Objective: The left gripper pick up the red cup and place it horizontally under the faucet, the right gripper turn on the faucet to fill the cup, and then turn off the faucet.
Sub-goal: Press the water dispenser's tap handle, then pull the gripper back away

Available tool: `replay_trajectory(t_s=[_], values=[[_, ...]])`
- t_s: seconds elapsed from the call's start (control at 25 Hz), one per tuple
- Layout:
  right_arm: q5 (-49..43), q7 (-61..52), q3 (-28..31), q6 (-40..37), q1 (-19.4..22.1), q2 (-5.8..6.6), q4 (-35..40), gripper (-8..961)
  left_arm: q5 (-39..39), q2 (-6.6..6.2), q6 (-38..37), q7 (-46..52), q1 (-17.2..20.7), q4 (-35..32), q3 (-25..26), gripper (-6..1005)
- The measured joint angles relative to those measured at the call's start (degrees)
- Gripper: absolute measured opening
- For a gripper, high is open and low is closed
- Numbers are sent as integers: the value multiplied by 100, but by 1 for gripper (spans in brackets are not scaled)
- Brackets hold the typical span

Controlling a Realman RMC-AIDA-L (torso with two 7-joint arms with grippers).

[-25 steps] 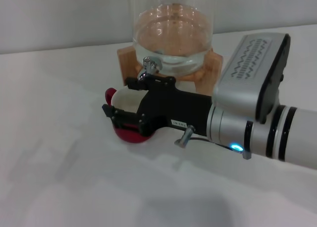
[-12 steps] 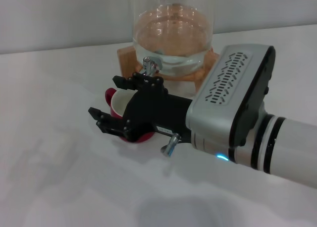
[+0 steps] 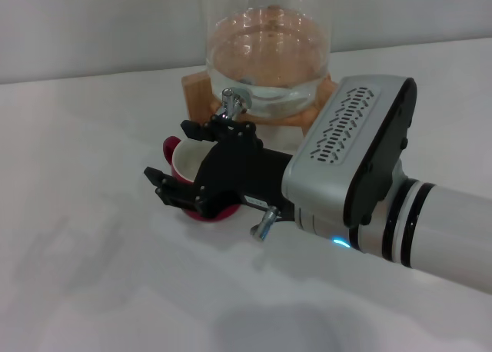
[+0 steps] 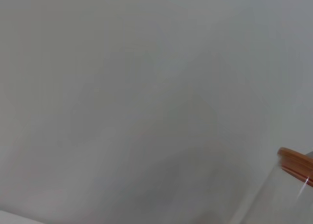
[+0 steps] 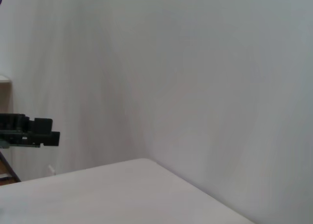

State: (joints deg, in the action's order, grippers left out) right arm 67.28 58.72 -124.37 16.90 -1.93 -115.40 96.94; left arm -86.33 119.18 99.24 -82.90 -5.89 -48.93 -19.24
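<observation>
In the head view the red cup (image 3: 178, 158) stands upright on the table under the faucet (image 3: 231, 102), its white inside showing; most of it is hidden behind my right gripper (image 3: 167, 151). The faucet is fixed to a clear glass jar (image 3: 269, 60) holding clear liquid. My right gripper, with a blue ring light, reaches in from the right. It is open: one finger lies just below the faucet, the other lies in front of the cup's lower front side. My left gripper is out of view.
The jar rests on a wooden stand (image 3: 327, 106) at the back of the white table (image 3: 92, 275). The left wrist view shows a grey wall and the jar's wooden lid edge (image 4: 296, 160). The right wrist view shows the wall and the table (image 5: 122, 194).
My right arm has moved left and its wrist has turned over the last second. In the last half second it eased slightly back right. The cup has not moved.
</observation>
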Motion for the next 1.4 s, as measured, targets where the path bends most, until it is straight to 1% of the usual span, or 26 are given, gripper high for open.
replay_trajectory(t_s=[0.84, 1.16, 1.4], values=[[-6, -1, 38, -328, 61, 9, -204, 722, -4, 1, 42, -52, 0, 7, -16, 730], [-8, -2, 84, -328, 139, 19, -210, 721, -1, 1, 43, -51, 2, 7, -18, 730], [-12, -1, 204, -294, 293, 24, -157, 722, 7, 1, 43, -51, -1, 7, -27, 729]])
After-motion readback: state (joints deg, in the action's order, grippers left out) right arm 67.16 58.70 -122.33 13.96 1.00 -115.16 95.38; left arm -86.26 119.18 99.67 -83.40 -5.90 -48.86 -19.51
